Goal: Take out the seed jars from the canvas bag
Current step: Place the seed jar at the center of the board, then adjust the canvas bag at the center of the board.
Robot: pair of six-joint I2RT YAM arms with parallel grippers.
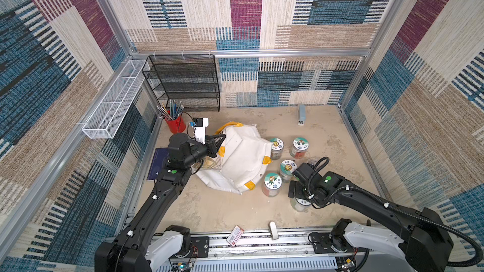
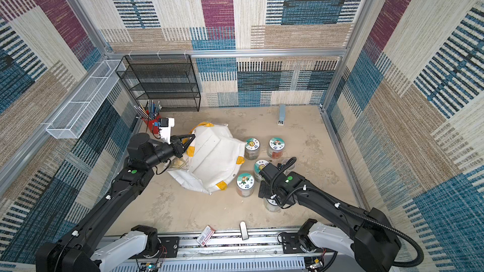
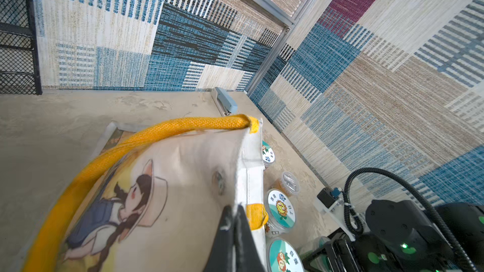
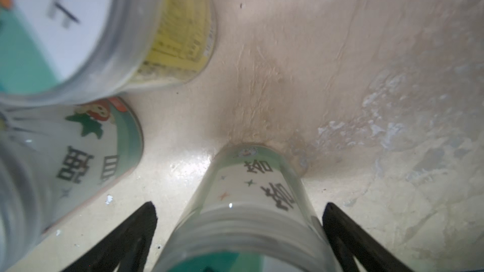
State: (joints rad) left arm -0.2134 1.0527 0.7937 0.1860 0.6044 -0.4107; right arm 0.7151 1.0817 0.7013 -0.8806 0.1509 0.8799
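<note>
Read 日上 on one teal-and-white seed jar lid (image 3: 281, 209) in the left wrist view; read 上 on another seed jar lid (image 4: 56, 14) in the right wrist view; the small print on the yellow jar side label (image 4: 86, 163) is too blurred to read.

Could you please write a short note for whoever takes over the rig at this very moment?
Left tool: shut, pinching the rim of the canvas bag, which it holds up.
Right tool: open, straddling an upright seed jar on the table.
Done: six jars stand outside the bag: that one, four teal-lidded jars and the small clear-lidded jar.
Left: probably back the right tool off, check the bag's hidden inside, then release it.
</note>
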